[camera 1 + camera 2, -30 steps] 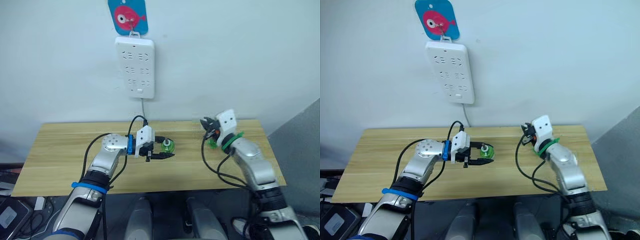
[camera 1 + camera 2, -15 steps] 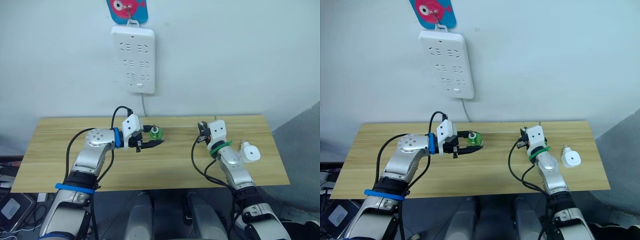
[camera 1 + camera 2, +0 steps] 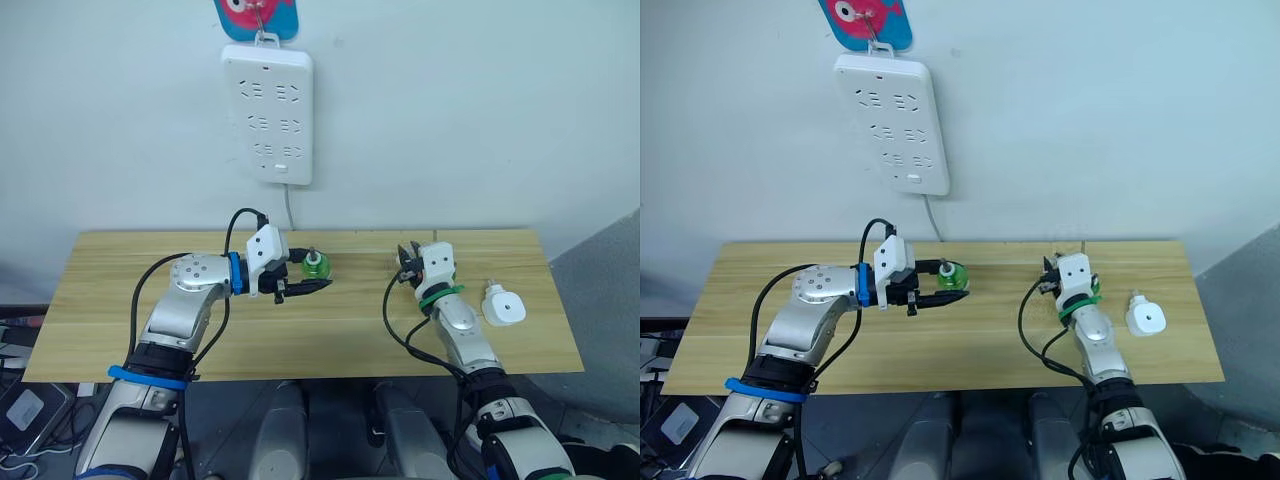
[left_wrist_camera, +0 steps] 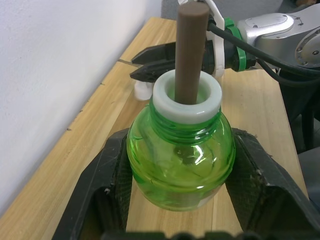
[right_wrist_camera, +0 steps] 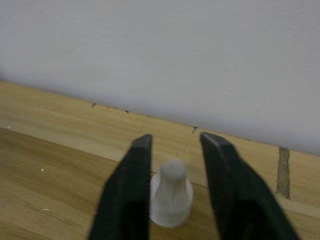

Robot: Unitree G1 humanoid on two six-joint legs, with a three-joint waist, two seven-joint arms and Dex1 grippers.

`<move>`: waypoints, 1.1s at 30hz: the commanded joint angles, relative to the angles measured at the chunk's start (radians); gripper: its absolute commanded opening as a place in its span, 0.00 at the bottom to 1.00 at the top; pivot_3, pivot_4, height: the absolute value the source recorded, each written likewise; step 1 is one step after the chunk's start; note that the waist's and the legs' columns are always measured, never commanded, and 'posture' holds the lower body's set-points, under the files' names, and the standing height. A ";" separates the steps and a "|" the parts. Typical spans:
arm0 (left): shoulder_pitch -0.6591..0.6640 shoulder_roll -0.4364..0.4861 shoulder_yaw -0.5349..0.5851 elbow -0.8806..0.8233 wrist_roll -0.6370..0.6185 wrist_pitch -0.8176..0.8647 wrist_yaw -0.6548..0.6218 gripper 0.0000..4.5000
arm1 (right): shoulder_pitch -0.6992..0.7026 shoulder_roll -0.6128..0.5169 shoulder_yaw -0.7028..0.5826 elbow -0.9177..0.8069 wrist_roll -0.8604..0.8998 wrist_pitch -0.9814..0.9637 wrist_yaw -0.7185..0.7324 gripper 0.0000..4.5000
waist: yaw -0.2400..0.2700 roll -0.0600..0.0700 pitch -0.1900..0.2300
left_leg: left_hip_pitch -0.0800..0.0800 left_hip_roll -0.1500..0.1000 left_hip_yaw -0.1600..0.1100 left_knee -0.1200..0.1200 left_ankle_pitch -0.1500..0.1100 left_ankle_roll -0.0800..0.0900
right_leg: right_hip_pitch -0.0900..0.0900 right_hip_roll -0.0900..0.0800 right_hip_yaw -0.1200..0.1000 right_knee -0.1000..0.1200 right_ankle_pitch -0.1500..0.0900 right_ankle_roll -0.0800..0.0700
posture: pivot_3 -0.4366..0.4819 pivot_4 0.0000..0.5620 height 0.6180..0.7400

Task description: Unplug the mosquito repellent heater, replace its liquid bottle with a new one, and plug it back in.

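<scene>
The long wooden surface [image 3: 120,330] carries the small white rounded plastic mosquito repellent heater [image 3: 503,305], newly set down far right. My left gripper [image 4: 176,165] clenches the green liquid bottle [image 4: 180,155]; my right gripper's [image 5: 175,160] jaws now straddle a small white cap [image 5: 171,200], released.

A light wooden worktop [image 3: 130,300] stands against the pale wall. The white mosquito repellent heater [image 3: 503,306] lies on it near the right end. A small white cap [image 5: 171,200] stands on the boards close to the back edge.
</scene>
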 commanded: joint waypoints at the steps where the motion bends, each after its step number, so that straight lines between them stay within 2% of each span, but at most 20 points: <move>1: -0.016 -0.005 -0.003 -0.007 -0.012 -0.009 -0.008 0.50 | 0.027 0.007 -0.004 -0.023 0.009 -0.010 0.017 0.69 | 0.001 0.000 0.000 | 0.000 0.000 0.000 0.000 0.000 0.000 | 0.000 0.000 0.000 0.000 0.000 0.000 | 0.79 0.68 1.00; 5: -0.027 -0.016 -0.009 0.009 -0.011 -0.017 -0.007 0.50 | 0.059 -0.013 0.000 -0.129 0.012 0.012 0.047 0.99 | 0.006 0.001 0.002 | -0.001 0.000 0.000 -0.002 0.000 0.000 | 0.000 0.000 0.000 -0.002 0.000 0.000 | 0.78 0.67 1.00; 9: -0.021 -0.033 -0.019 0.017 -0.011 -0.030 -0.011 0.50 | 0.119 -0.050 0.022 -0.367 0.078 0.142 0.159 0.99 | 0.007 0.002 0.004 | -0.003 0.000 0.000 -0.002 0.000 0.000 | 0.000 0.000 0.000 -0.006 0.000 0.000 | 0.75 0.65 1.00; 12: -0.023 -0.050 -0.027 0.030 -0.013 -0.048 -0.020 0.50 | 0.175 -0.152 0.058 -0.643 0.197 0.342 0.327 0.99 | 0.010 0.003 0.005 | -0.005 0.000 -0.001 -0.002 0.000 0.000 | -0.001 0.000 -0.001 -0.007 0.000 0.000 | 0.73 0.63 1.00; 14: -0.027 -0.058 -0.032 0.043 -0.011 -0.064 -0.026 0.50 | 0.197 -0.209 0.060 -0.770 0.291 0.460 0.406 0.99 | 0.012 0.003 0.005 | -0.005 0.000 -0.002 -0.002 0.000 0.000 | 0.000 -0.001 -0.001 -0.008 0.000 0.000 | 0.72 0.62 1.00; 18: -0.055 -0.075 -0.051 0.077 -0.022 -0.109 -0.093 0.50 | 0.187 -0.440 0.038 -1.049 0.521 0.797 0.563 0.82 | 0.012 0.003 0.005 | -0.006 -0.001 -0.003 -0.001 0.000 0.000 | 0.000 -0.002 -0.001 -0.008 0.000 0.001 | 0.69 0.58 1.00; 19: -0.062 -0.081 -0.058 0.085 -0.022 -0.123 -0.113 0.50 | 0.175 -0.472 0.032 -1.084 0.560 0.846 0.571 0.82 | 0.011 0.003 0.005 | -0.007 -0.001 -0.002 0.000 0.000 0.000 | 0.000 -0.002 -0.001 -0.008 0.000 0.001 | 0.68 0.57 1.00; 24: -0.103 -0.124 -0.085 0.131 -0.018 -0.181 -0.174 0.50 | 0.095 -0.490 0.018 -1.133 0.664 0.994 0.530 0.82 | 0.009 0.002 0.004 | -0.007 0.000 -0.003 0.001 0.000 0.000 | 0.000 -0.002 -0.002 -0.009 0.001 0.001 | 0.66 0.53 1.00; 33: -0.183 -0.187 -0.091 0.216 -0.006 -0.240 -0.182 0.50 | 0.037 -0.429 0.087 -1.101 0.596 1.001 0.492 0.82 | 0.007 0.001 0.004 | -0.008 -0.002 -0.003 0.001 0.000 0.000 | 0.000 -0.002 -0.004 -0.010 0.002 0.003 | 0.65 0.49 1.00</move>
